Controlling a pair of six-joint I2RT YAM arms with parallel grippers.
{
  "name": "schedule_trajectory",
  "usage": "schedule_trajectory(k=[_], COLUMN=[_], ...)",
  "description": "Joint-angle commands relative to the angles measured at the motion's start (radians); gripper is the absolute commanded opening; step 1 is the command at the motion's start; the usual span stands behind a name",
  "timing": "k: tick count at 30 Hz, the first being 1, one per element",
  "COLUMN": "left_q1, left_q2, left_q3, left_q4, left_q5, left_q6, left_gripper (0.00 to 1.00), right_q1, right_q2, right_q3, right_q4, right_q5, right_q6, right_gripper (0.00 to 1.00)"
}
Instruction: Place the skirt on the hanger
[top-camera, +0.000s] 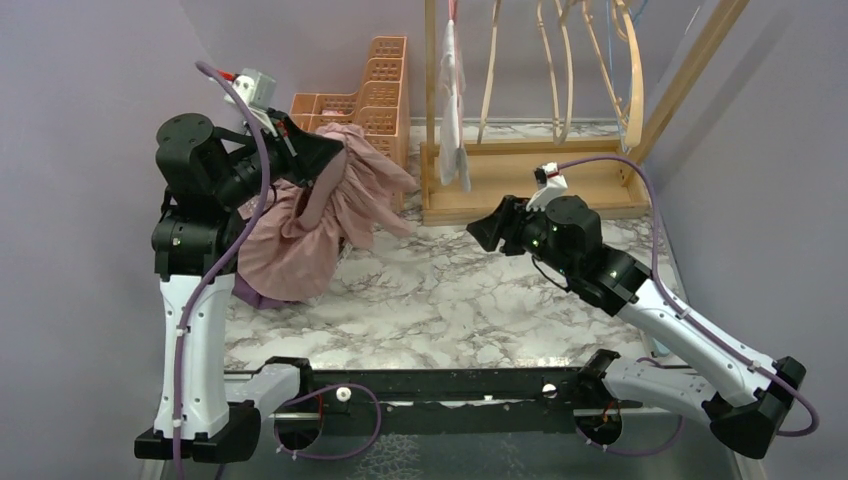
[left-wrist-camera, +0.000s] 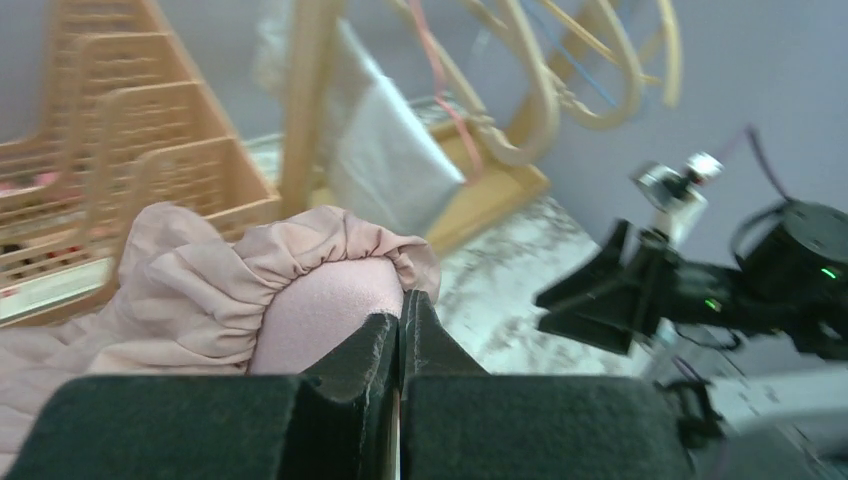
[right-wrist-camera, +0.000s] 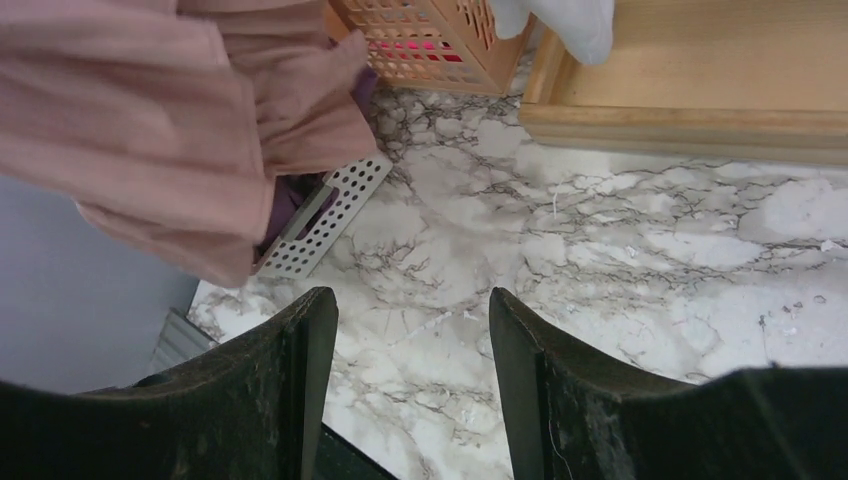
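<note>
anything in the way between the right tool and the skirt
Nothing visible does. Only the marble table lies under the gap between the open right tool and the skirt, which hangs pinched in the shut left tool.

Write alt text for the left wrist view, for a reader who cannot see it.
The left tool, shut, pinches the gathered waistband of a pink skirt. Behind it stand peach baskets at left and a wooden rack with bent-wood hangers and a white cloth. At right the right tool hangs open above the marble table.
</note>
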Motion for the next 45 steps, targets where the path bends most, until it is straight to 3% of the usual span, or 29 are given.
schedule_trajectory(k=[1, 6, 12, 15, 16, 18, 19, 24, 33, 37, 45], left_q1=[-0.062, -0.227, -0.513, -0.590, -0.592, -0.575, -0.568, -0.562, -0.561, -0.562, -0.568], left_q2=[-0.007, -0.011, 0.091, 0.179, 0.215, 0.275, 0.299, 0.307, 0.202, 0.132, 0.055], left_q3=[-0.109, -0.297, -0.496, -0.570, -0.585, -0.580, -0.571, -0.529, -0.613, -0.698, -0.849], left_q4=[0.234, 0.347, 0.391, 0.454, 0.454, 0.401, 0.382, 0.308, 0.040, 0.026, 0.086], left_q5=[0.330, 0.301, 0.044, -0.045, -0.072, -0.130, -0.137, -0.183, -0.421, -0.409, -0.302], left_q6=[-0.145, -0.252, -0.271, -0.319, -0.344, -0.374, -0.372, -0.317, -0.222, -0.247, -0.287], left_gripper=[0.00, 0.00, 0.00, 0.01, 0.05, 0.30, 0.36, 0.52, 0.49, 0.47, 0.45], right_q1=[0.004, 0.005, 0.004, 0.004, 0.004, 0.004, 0.004, 0.004, 0.004, 0.006, 0.012], right_q2=[-0.034, -0.070, -0.067, -0.055, -0.051, -0.043, -0.040, -0.008, 0.158, 0.244, 0.401], right_q3=[0.020, -0.019, -0.050, -0.062, -0.065, -0.071, -0.074, -0.100, -0.093, -0.116, -0.120], right_q4=[-0.055, -0.081, -0.179, -0.223, -0.238, -0.259, -0.266, -0.241, -0.166, -0.146, -0.103], right_q5=[0.088, 0.136, 0.203, 0.221, 0.224, 0.223, 0.218, 0.109, -0.192, -0.309, -0.318], right_q6=[0.029, 0.071, 0.162, 0.192, 0.201, 0.211, 0.210, 0.138, -0.036, -0.080, -0.095], right_gripper=[0.61, 0.61, 0.61, 0.61, 0.61, 0.61, 0.62, 0.65, 0.63, 0.58, 0.51])
